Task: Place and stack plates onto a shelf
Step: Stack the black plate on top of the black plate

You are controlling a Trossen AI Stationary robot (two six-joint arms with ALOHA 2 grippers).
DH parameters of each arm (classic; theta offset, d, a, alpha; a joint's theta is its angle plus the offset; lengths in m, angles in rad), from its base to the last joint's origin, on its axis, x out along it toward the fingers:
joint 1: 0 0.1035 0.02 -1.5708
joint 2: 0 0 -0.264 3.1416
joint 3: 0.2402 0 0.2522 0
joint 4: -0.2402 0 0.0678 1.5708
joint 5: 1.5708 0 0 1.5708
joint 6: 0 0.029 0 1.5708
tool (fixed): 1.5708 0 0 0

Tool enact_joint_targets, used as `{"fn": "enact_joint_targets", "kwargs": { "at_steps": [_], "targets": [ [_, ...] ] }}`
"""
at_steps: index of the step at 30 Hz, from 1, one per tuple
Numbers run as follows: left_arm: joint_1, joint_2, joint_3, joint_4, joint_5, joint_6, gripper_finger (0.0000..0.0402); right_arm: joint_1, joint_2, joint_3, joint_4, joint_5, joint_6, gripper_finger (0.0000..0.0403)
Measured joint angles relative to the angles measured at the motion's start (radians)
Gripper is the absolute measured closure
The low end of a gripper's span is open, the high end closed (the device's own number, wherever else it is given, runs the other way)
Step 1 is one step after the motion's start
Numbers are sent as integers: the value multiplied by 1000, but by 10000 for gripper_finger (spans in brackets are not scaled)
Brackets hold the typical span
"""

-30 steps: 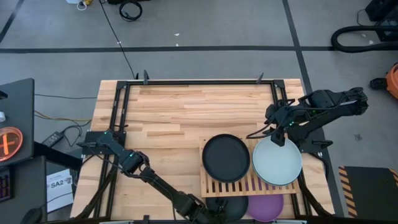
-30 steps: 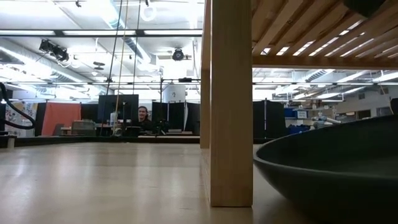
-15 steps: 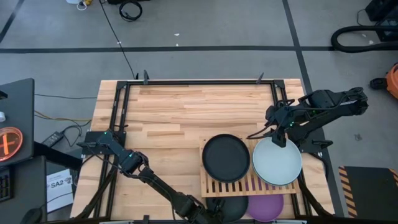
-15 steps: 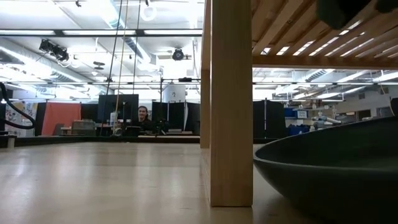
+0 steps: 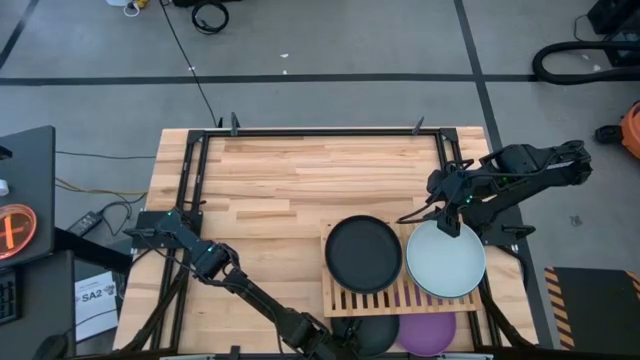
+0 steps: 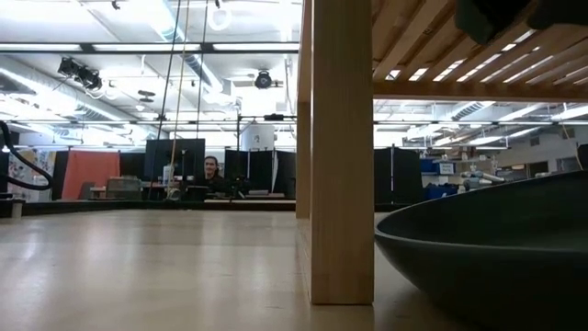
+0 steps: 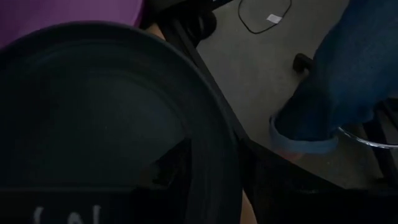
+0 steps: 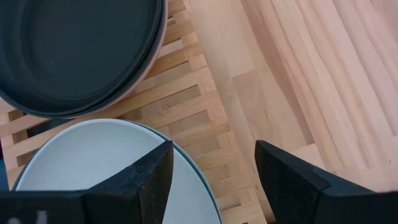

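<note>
Butcher-block table [image 5: 290, 180], slatted shelf [image 5: 390, 296], matte plates [image 5: 363, 253]

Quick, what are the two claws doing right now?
Left end effector: part open, around the dark plate's rim.
Right end effector: open, empty, above the pale plate.

overhead over whole table [image 5: 280, 170]; low level beside shelf [image 6: 342, 147] leg; wrists close above plates.

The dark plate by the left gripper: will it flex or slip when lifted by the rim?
The dark plate looks rigid and thick-rimmed, so it will probably not flex. Its smooth matte surface may slip in the left gripper. Held at one edge, it will likely droop.
</note>
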Motion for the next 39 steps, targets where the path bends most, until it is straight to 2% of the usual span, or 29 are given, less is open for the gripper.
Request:
{"fn": "enact_joint_targets", "kwargs": {
  "at_steps": [9,18,23,30,39],
  "targets": [
    [0,0,1,-14,0,0,265,0,0,0,0,0,0,171],
    [0,0,-1,-25,16,-1,349,0,0,0,0,0,0,171],
    [0,0,-1,-26,52,0,379,0,0,0,0,-1,0,171],
    [0,1,-2,-23,52,1,385,0,0,0,0,-1,0,171],
    [0,-1,36,-48,-27,3,385,0,0,0,0,-1,0,171]
  ]
}}
